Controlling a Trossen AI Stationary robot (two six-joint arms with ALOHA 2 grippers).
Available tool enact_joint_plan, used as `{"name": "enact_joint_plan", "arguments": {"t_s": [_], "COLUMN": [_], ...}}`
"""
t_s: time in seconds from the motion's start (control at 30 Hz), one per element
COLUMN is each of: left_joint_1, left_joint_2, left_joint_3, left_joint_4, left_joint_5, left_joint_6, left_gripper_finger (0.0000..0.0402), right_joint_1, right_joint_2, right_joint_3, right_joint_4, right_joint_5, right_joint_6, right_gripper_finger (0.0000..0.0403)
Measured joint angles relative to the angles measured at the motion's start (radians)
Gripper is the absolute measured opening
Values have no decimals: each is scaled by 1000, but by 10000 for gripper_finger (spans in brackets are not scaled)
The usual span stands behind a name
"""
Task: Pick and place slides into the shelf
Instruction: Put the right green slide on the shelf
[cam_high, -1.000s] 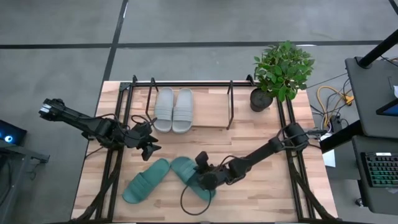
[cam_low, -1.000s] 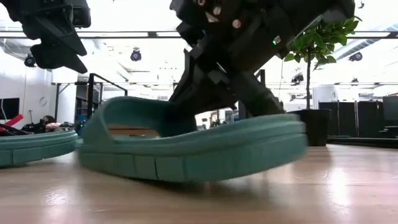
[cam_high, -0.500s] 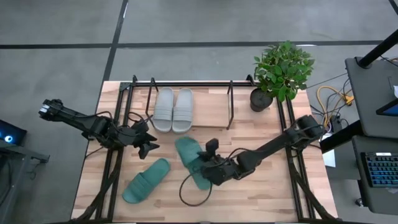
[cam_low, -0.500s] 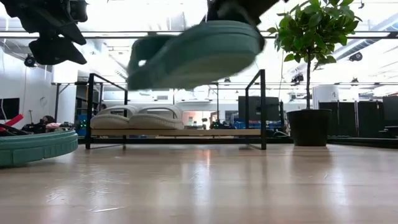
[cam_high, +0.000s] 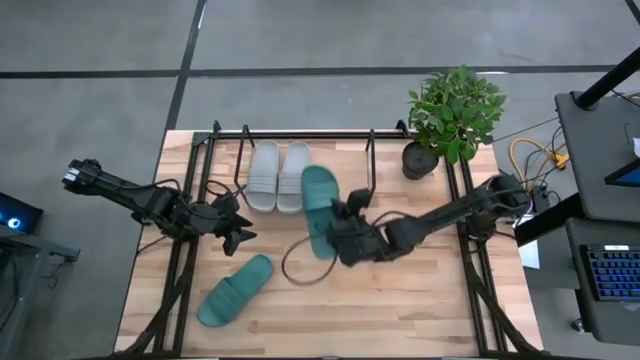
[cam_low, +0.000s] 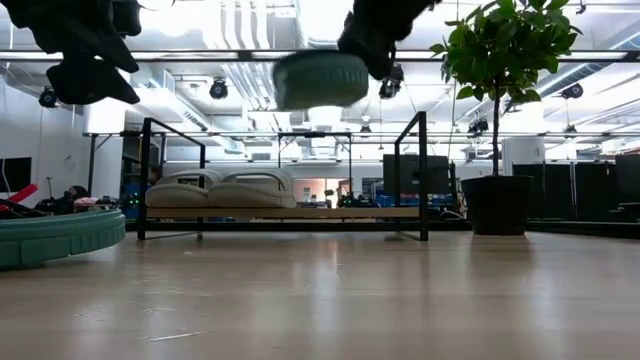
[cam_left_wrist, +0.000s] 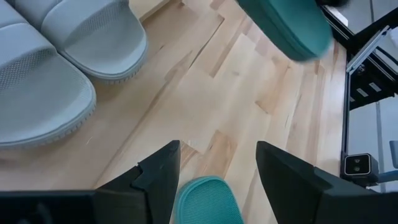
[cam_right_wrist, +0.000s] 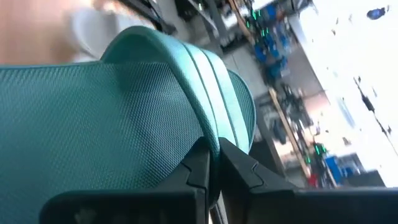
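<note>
A teal slide (cam_high: 318, 205) hangs in the air just in front of the shelf (cam_high: 290, 134), with my right gripper (cam_high: 337, 224) shut on it; the low view shows it end-on (cam_low: 320, 80), high above the table. The other teal slide (cam_high: 235, 290) lies flat on the table at the near left. The grey pair (cam_high: 279, 176) rests side by side on the shelf's wood base. My left gripper (cam_high: 240, 240) hovers open at the left, above the table, with the lying teal slide's end (cam_left_wrist: 205, 200) below its fingers. My right gripper pinches the edge of the teal slide's wide mesh strap (cam_right_wrist: 186, 134) between its two fingers (cam_right_wrist: 200, 167). The fingers come nearly level from the table's right. The slide is lifted clear of the table, its length running from near to far.
A potted plant (cam_high: 452, 112) stands at the far right corner beside the shelf. A black cable loop (cam_high: 300, 268) hangs in the air from my right gripper's wrist. Bare shelf space lies right of the grey pair (cam_high: 345, 180). Black arm frames (cam_high: 185, 260) run along both table sides.
My right gripper has risen and gone toward the far edge and the shelf, its wrist turning, still shut on the teal slide. The slide has come off the table at the near middle, swung round, and now hangs high in front of the shelf.
</note>
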Motion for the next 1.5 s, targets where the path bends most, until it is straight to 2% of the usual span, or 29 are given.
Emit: {"name": "enact_joint_plan", "arguments": {"t_s": [0.13,0.23,0.63,0.97,1.3,1.5], "left_joint_1": [0,0,0,1,1,1], "left_joint_2": [-1,-2,-2,-2,-1,1], "left_joint_3": [0,0,0,0,0,0], "left_joint_4": [0,0,0,-1,-1,-1], "left_joint_5": [0,0,0,0,0,0], "left_joint_6": [0,0,0,0,0,0], "left_gripper_finger": [196,196,196,196,196,196], "right_joint_1": [-80,-136,-337,-396,-439,-461], "right_joint_2": [-32,-55,-81,-75,-68,-68], "right_joint_3": [-1,-1,-1,-2,-9,-10], "right_joint_4": [-136,-193,-200,-304,-317,-333], "right_joint_5": [-11,-27,-294,-319,-331,-407], "right_joint_6": [111,133,39,12,6,6], "right_gripper_finger": [12,12,13,13,13,13]}}
